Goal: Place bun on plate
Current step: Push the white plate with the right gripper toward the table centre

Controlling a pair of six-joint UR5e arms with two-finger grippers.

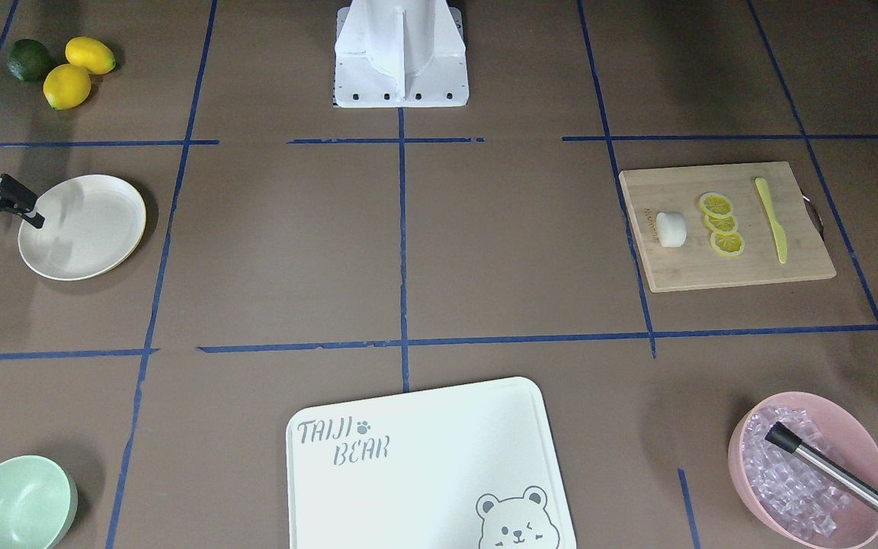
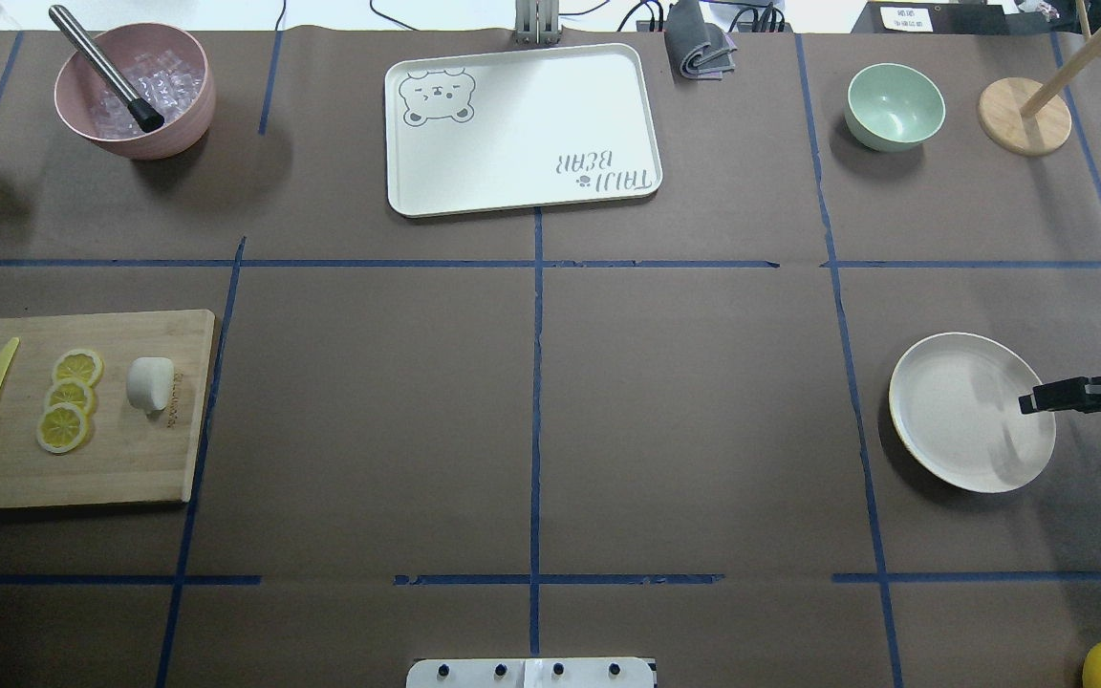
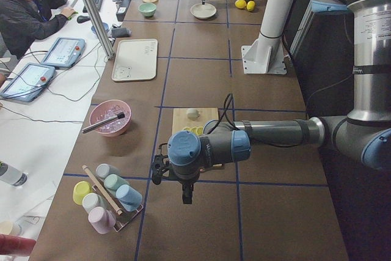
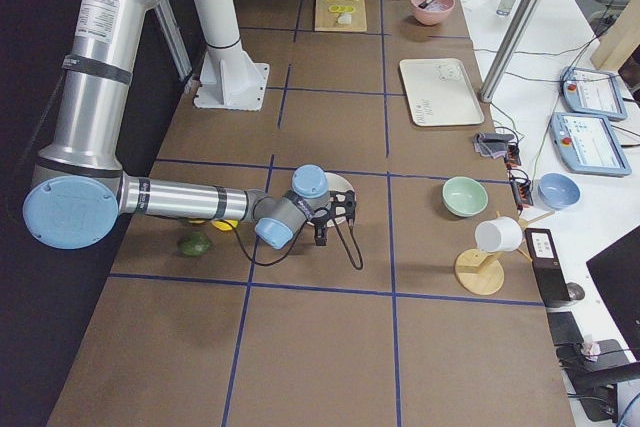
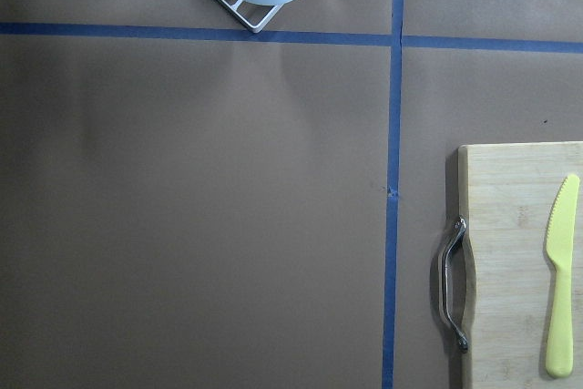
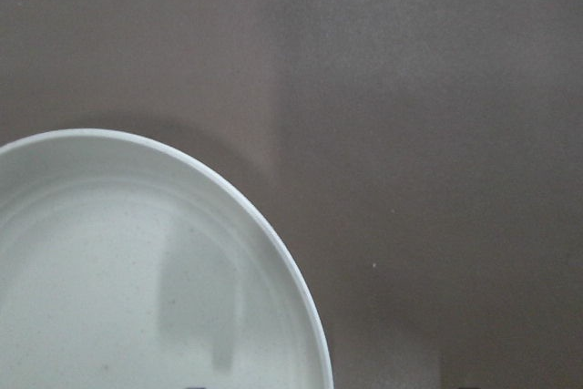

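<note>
Overhead exterior shows me the bun lying on the wooden board beside the lemon slices, well apart from the plate. The right gripper looks spread, with one finger over the plate's rim. The left gripper is spread.

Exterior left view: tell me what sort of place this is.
Probably a robotics lab set up for kitchen-style handling trials: a paper-covered table gridded with blue tape, a robot arm reaching over it, and a person seated at a side desk with touchscreen pendants.
</note>
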